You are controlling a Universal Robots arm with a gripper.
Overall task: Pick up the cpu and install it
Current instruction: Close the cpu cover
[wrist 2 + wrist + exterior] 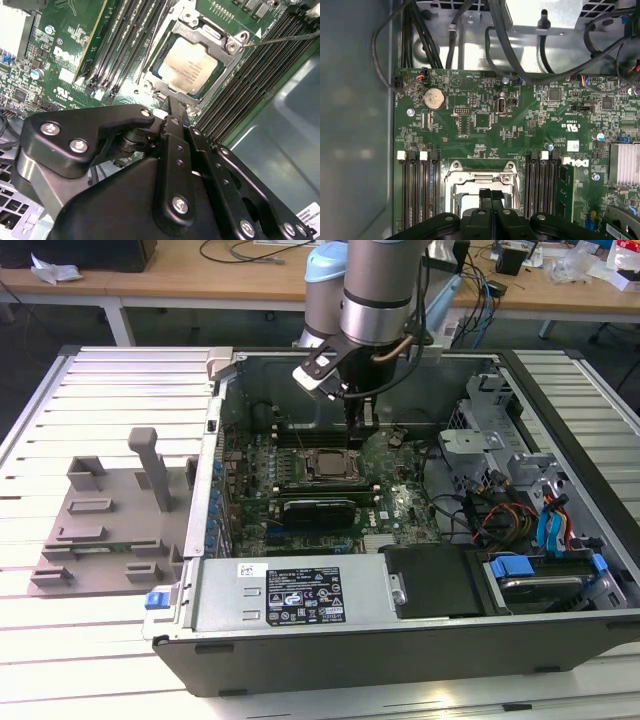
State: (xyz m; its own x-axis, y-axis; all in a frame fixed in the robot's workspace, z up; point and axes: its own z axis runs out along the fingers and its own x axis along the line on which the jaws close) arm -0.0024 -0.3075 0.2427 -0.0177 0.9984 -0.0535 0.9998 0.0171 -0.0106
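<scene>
The cpu (pixel 190 65), a pale silver square with a thin dark rim, lies flat in the silver socket frame (pixel 231 46) on the green motherboard (pixel 485 120). In the exterior view the cpu (pixel 326 464) sits at the middle of the open computer case. My gripper (pixel 169 101) hangs just above the socket's edge, apart from the chip. Its two black fingers are pressed together with nothing between them. In the first wrist view the gripper (pixel 491 193) stands over the socket frame (pixel 454 176), between the memory slots.
Black memory slots (pixel 417 195) flank the socket on both sides. A long black block (pixel 320 508) lies near the socket. Cables and drive cages (pixel 520 510) fill the case at the exterior view's right. A grey tray (pixel 110 520) rests outside the case at its left.
</scene>
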